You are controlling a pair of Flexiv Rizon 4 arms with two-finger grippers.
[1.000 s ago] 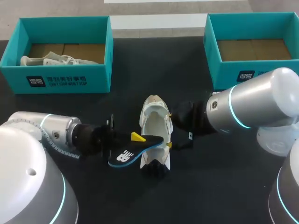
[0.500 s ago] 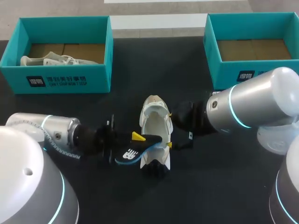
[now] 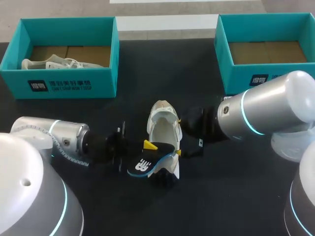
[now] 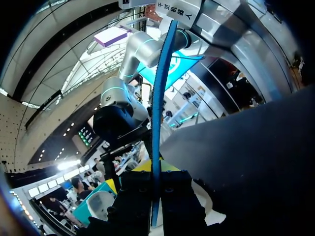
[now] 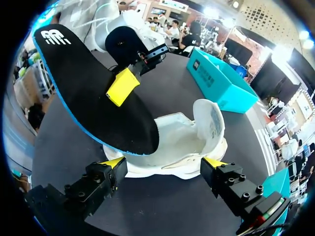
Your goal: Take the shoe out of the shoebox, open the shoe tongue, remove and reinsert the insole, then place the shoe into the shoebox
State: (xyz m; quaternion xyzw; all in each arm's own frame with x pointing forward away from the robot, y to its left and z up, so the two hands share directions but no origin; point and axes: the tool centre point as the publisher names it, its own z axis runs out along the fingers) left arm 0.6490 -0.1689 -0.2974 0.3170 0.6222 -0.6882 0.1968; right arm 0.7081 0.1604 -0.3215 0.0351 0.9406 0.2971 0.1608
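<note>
Pinched in the left gripper (image 3: 147,149), the insole (image 3: 146,165) is being pushed further into the shoe (image 3: 162,125) just ahead of the wide-open right gripper (image 3: 179,136), so reinsertion is being advanced.

Boxes: two, both teal and open-topped, the left box (image 3: 74,83) and the right box (image 3: 234,78), at the far corners of the table (image 3: 147,73).
Shoes: two, a white shoe (image 3: 162,130) on the table and a second shoe (image 3: 54,64) lying inside the left box.
Insoles: one, a black insole (image 3: 147,164) with a blue edge.
Arms: two, the left arm (image 3: 64,142) and the right arm (image 3: 266,110).
Grippers: two, the left gripper (image 4: 155,174) and the right gripper (image 5: 163,164), one on each arm.
</note>
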